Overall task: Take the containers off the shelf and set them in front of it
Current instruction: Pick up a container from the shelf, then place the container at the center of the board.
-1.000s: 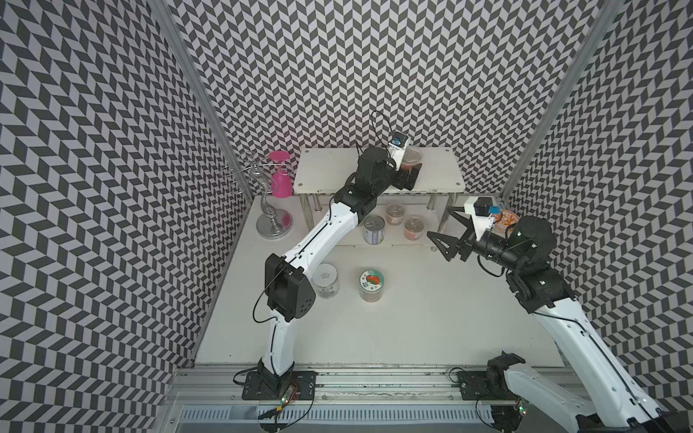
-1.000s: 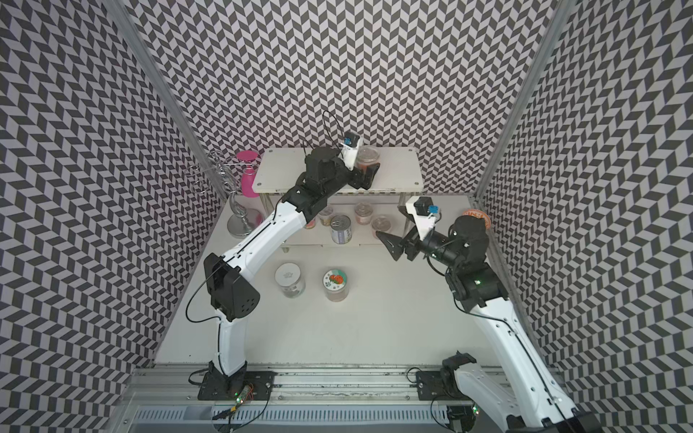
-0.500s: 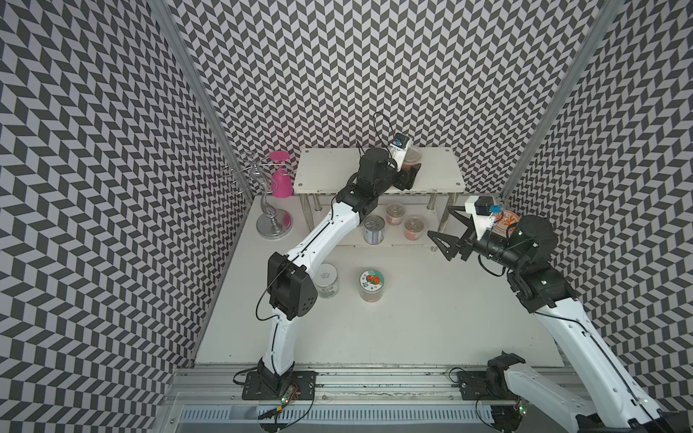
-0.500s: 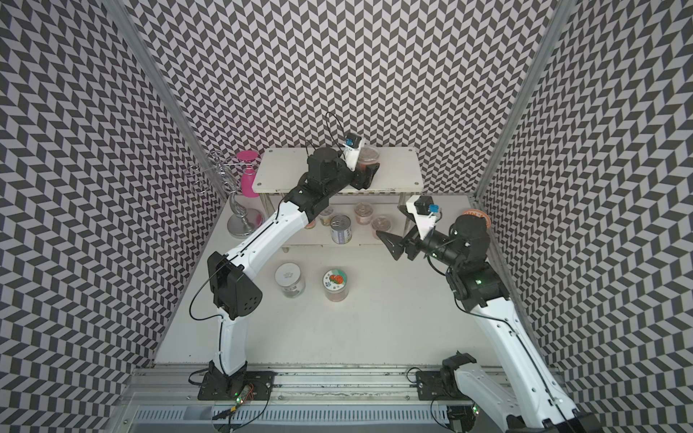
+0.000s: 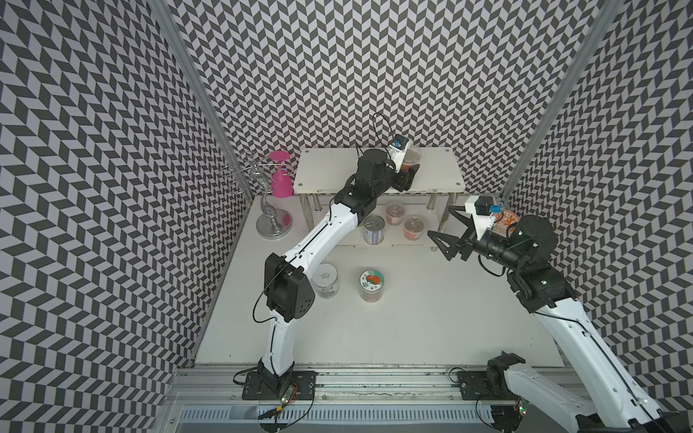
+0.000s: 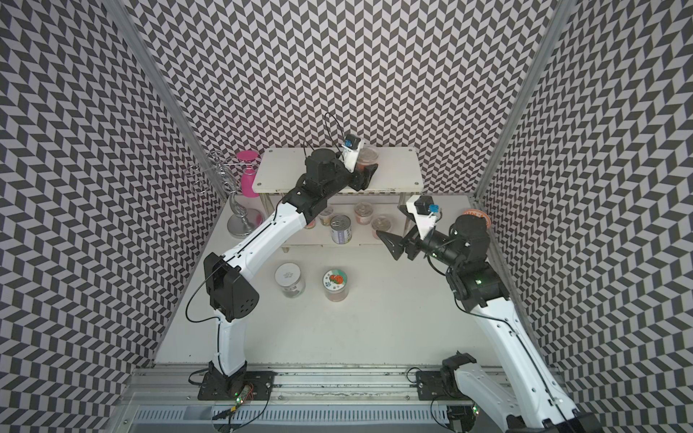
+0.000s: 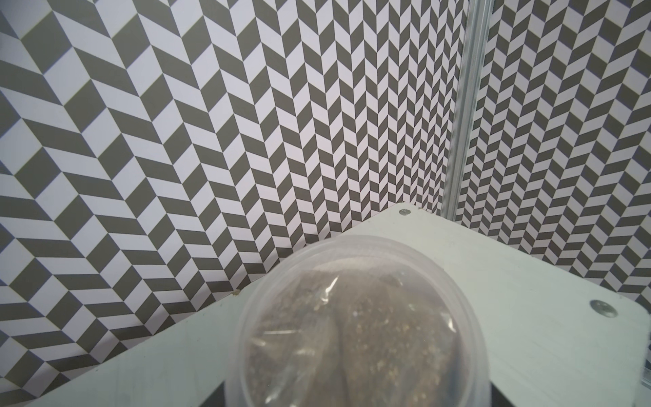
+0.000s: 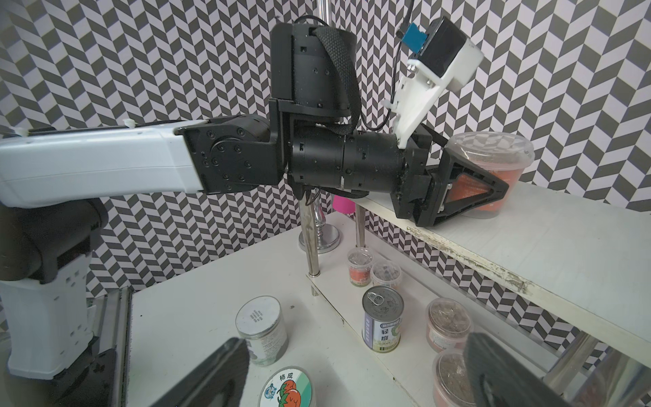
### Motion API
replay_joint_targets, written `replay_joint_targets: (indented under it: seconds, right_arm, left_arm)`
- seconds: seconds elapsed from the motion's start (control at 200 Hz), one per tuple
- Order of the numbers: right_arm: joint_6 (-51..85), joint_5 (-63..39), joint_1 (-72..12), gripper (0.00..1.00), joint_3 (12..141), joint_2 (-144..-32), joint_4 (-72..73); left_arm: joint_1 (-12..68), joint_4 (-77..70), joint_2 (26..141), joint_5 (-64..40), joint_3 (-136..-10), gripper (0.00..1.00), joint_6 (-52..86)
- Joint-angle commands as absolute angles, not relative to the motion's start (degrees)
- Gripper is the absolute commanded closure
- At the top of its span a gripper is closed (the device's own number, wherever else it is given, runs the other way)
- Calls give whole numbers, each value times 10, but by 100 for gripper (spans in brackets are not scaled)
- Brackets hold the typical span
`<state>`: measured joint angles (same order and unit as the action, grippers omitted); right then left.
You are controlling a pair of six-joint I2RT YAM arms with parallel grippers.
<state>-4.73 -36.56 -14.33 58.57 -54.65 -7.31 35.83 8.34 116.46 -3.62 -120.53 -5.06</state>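
The white two-tier shelf (image 5: pixel 330 168) (image 6: pixel 397 168) stands at the back. On its top tier my left gripper (image 5: pixel 407 176) (image 8: pixel 493 183) is shut on a clear foil-topped cup (image 5: pixel 413 156) (image 7: pixel 355 327) (image 8: pixel 493 151), one finger on each side. On the lower tier stand the pull-tab tin can (image 5: pixel 374 230) (image 8: pixel 382 319) and other cups (image 5: pixel 395 213) (image 5: pixel 414 228) (image 6: pixel 326 215). Two lidded jars (image 5: pixel 326 279) (image 5: pixel 371 285) stand on the table in front. My right gripper (image 5: pixel 442 223) (image 8: pixel 355 338) hovers open and empty by the shelf's right end.
A pink upside-down goblet (image 5: pixel 281 180) hangs on the silver wire stand (image 5: pixel 270 213) left of the shelf. An orange-and-white bowl (image 5: pixel 506 221) sits behind my right wrist. Patterned walls close in on three sides.
The left gripper's jaws have narrowed onto the cup on the top tier. The right arm has stayed still.
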Motion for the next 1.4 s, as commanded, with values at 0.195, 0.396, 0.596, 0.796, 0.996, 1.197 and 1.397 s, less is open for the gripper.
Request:
replay_joint_targets:
  seconds: [0.195,0.396,0.596,0.796,0.996,1.197,1.397]
  right_arm:
    - [-47,-356,-141,1,596,-539,-53]
    - [-50,-350,-141,1,594,-534,-53]
    - [-57,-336,-138,0,582,-520,-60]
    - [-66,-304,-137,1,562,-478,-82]
    - [-72,-277,-137,0,535,-445,-108]
    - [-75,-256,-136,0,530,-441,-117]
    - [-87,-231,-137,0,545,-447,-128]
  left_arm:
    - [366,27,1051,-50,-1123,25,-47]
    - [398,-12,941,-33,-977,25,-42]
    - [477,-82,800,48,-750,25,-5]
    - [569,-156,714,159,-563,26,38]
    - [645,-258,729,217,-445,26,64]
    - [662,-367,800,225,-376,25,79]
    - [672,-462,896,248,-362,24,81]
